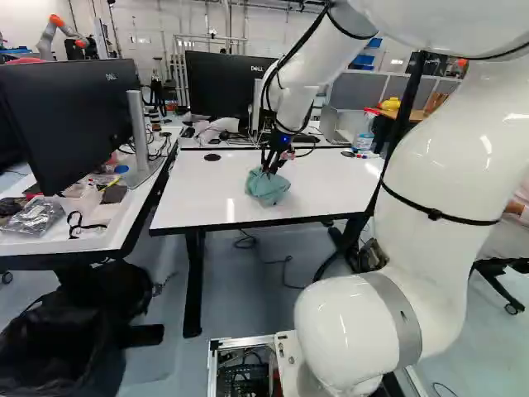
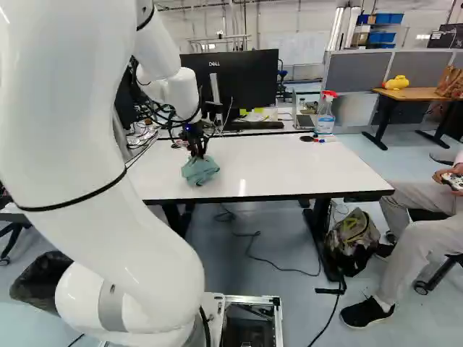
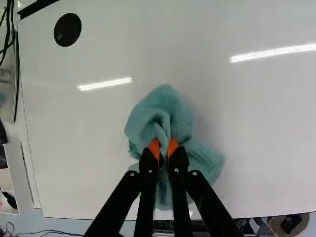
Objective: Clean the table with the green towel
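In the left base view my gripper [image 1: 269,161] points down at the bunched green towel [image 1: 267,188] on the white table [image 1: 331,178]. The right base view shows the towel [image 2: 200,170] on the left part of the same tabletop, below the gripper [image 2: 197,150]. Seen from the wrist, the gripper [image 3: 163,148] is shut on a fold of the towel [image 3: 165,111], pinched between its orange pads. Cloth spreads out around and beneath both fingers, and its underside is hidden.
A spray bottle [image 2: 325,113] and markers stand or lie at the table's far edge. A monitor [image 1: 70,116] and clutter fill the desk on the left. A backpack [image 2: 352,238] and a seated person are at the right. Another robot [image 1: 59,33] stands far back.
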Robot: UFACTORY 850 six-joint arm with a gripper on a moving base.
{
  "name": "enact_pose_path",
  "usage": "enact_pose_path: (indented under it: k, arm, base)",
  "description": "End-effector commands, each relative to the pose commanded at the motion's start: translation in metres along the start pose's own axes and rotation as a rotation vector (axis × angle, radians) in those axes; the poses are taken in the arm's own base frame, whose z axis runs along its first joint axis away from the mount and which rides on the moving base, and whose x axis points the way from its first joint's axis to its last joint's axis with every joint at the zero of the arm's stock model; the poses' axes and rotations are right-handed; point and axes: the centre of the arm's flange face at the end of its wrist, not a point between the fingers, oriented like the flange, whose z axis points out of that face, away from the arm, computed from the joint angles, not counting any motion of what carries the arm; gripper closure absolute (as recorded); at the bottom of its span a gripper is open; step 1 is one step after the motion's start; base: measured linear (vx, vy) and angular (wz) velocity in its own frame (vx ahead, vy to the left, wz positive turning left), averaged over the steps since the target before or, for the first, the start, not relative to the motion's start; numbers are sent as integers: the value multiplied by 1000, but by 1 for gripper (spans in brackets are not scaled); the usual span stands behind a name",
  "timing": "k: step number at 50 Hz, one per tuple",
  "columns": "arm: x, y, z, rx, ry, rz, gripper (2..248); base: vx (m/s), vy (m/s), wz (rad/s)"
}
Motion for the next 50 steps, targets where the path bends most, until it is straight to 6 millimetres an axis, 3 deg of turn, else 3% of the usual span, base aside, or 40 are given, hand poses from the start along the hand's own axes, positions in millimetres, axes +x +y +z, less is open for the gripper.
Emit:
enact_pose_path:
  k: [27,50]
  arm:
    - [-29,-42,-2,31,-20,-92,212]
    - [-72,-47,-15,42,-29,-127,212]
  base:
    - [0,0,0]
    - [0,0,0]
